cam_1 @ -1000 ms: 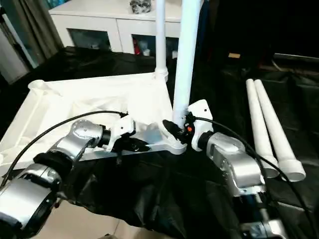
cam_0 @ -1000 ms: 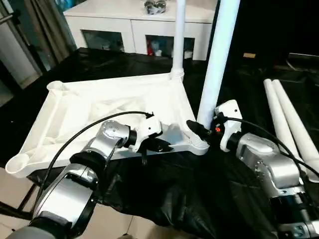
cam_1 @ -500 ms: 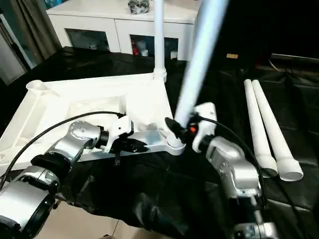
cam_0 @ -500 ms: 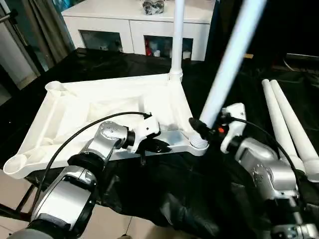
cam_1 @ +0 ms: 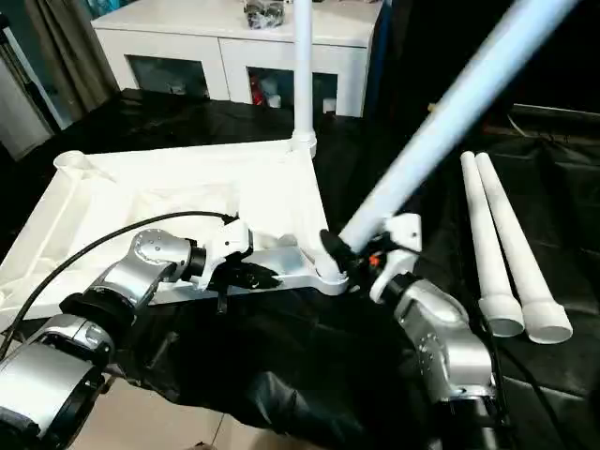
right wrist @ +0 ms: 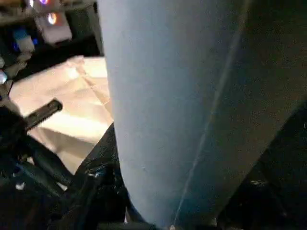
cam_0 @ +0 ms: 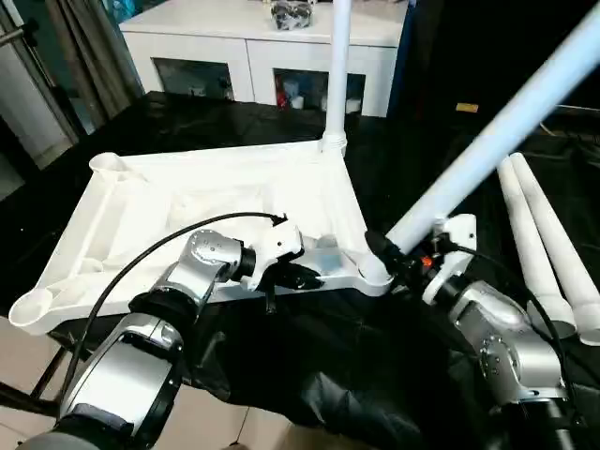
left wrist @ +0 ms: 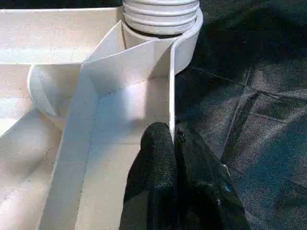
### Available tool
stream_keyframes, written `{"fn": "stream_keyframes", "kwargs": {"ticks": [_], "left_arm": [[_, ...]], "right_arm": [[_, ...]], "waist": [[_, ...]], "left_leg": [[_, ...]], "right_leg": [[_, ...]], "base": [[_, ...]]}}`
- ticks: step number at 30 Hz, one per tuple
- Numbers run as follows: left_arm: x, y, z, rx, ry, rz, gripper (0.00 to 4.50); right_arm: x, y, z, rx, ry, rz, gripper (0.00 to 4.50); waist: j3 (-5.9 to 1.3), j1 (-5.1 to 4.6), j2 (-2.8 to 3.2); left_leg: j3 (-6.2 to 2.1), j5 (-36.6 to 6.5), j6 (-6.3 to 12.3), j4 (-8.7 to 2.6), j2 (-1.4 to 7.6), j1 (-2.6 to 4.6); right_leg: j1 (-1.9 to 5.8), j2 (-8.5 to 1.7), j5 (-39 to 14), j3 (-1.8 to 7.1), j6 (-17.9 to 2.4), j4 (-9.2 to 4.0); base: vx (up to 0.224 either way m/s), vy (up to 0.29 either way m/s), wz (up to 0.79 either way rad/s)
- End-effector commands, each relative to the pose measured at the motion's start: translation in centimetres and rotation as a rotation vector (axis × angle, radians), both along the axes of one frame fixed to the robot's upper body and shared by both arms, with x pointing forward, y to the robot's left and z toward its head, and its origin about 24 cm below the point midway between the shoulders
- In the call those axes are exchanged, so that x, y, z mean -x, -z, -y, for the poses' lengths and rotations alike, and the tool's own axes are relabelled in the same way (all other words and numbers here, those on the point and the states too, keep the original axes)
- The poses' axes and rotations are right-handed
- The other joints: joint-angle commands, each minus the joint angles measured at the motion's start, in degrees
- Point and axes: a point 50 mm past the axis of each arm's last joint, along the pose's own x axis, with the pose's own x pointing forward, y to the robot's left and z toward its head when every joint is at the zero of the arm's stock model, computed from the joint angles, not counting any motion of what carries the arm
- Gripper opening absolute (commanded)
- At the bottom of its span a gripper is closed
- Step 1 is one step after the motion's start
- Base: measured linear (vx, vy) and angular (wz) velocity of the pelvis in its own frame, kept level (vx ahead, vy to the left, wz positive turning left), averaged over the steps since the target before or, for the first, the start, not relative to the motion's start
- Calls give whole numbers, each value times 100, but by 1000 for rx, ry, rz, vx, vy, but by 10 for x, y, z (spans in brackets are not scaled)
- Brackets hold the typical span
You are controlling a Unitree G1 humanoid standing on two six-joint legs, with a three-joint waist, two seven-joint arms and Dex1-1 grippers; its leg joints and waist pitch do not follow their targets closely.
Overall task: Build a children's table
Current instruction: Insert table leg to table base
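While cabinet [cam_0: 262, 47] stands behind — two spare legs [cam_0: 544, 244] lie right | black sheet [cam_0: 309, 366] underneath

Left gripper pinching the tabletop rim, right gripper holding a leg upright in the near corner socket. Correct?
Not upright. The leg in the right gripper leans steeply toward the robot's right, as the left eye view shows. The left gripper does pinch the tabletop rim.

My two forearms are brushed silver, built from rounded, jointed segments with black bands between them. A thin black cable loops over my left forearm [cam_0: 141, 347] to a white wrist housing; another arcs over my right forearm [cam_0: 502, 342]. My left gripper [left wrist: 175, 139] has matte black fingers. A small red-orange light glows on the white housing by my right gripper [cam_0: 398, 261].
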Motion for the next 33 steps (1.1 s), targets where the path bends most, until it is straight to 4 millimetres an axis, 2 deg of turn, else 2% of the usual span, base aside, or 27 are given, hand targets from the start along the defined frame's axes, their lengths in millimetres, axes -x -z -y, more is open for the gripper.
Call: {"fn": "stream_keyframes", "kwargs": {"ticks": [1,4,6,8,9,10,11,12,13,15,16,17,19,25,33], "left_arm": [[-6,-6,-6,-31,-30,39,0],[-5,-5,-7,-41,-20,38,0],[-5,-5,-8,-53,-8,39,0],[-5,-5,-9,-59,-2,41,0],[-5,-5,-9,-59,-2,41,0],[-4,-5,-9,-62,10,40,0],[-4,-6,-8,-60,24,40,0],[-3,-6,-8,-56,37,39,0],[-2,-8,-7,-44,72,35,0],[-1,-9,-7,-39,85,32,0],[0,-10,-6,-32,102,30,0],[0,-12,-6,-25,121,28,0],[2,-14,-6,-19,165,21,0],[7,-18,-10,-60,287,0,0],[8,-17,-13,-67,294,-7,0]], "right_arm": [[9,30,-4,106,-32,-150,189],[7,30,-8,151,-83,-159,189],[6,31,-13,187,-138,-176,189],[7,32,-15,199,-178,-195,189],[7,32,-15,199,-178,-195,189],[8,34,-17,215,-225,-212,189],[9,36,-18,222,-246,-219,189],[9,37,-18,223,-261,-221,189],[9,38,-20,216,-290,-220,189],[9,39,-21,208,-304,-224,189],[9,39,-22,194,-324,-229,189],[10,38,-23,184,-350,-228,189],[13,37,-25,160,-414,-225,189],[26,36,-27,157,-587,-215,189],[36,37,-33,154,-660,-188,189]], "waist": [[-316,7,-68],[-299,-18,-81],[-276,-39,-85],[-278,-54,-105],[-284,-52,-99],[-285,-54,-150],[-297,-39,-113],[-299,-43,-155],[-319,-43,-161],[-331,-42,-146],[-336,-46,-180],[-340,-41,-167],[-352,-22,-192],[-352,49,-189],[-328,133,-185]], "left_leg": [[-10,-1305,176,-417,28,4],[-20,-1465,170,-429,19,8],[-17,-1615,159,-433,13,44],[-26,-1634,172,-434,11,47],[-29,-1617,171,-434,13,48],[-23,-1595,188,-439,24,46],[-32,-1556,200,-444,27,49],[-23,-1523,214,-444,29,36],[-27,-1461,222,-457,49,30],[-26,-1407,219,-459,53,30],[-18,-1339,234,-458,54,24],[-21,-1304,237,-458,56,23],[2,-1237,306,-453,69,38],[9,-1250,317,-470,106,49],[6,-1478,198,-504,115,78]], "right_leg": [[322,-363,-2030,186,-959,-544],[324,-360,-2354,181,-879,-573],[293,-364,-2690,181,-795,-621],[295,-368,-2883,184,-722,-639],[297,-365,-2868,185,-715,-635],[294,-363,-2798,191,-724,-639],[301,-367,-2705,191,-756,-620],[304,-366,-2627,195,-769,-626],[323,-375,-2322,196,-879,-590],[335,-373,-2079,194,-962,-562],[347,-368,-1853,194,-1034,-550],[353,-373,-1750,196,-1076,-532],[364,-380,-1506,194,-1195,-524],[362,-386,-1322,193,-1292,-499],[334,-410,-1741,207,-1201,-539]], "base": [[0,0,0],[0,0,0],[0,0,0],[0,0,0],[0,0,0],[0,0,0],[0,0,0],[0,0,0],[0,0,0],[0,0,0],[0,0,0],[0,0,0],[0,0,0],[0,0,0],[0,0,0]]}}
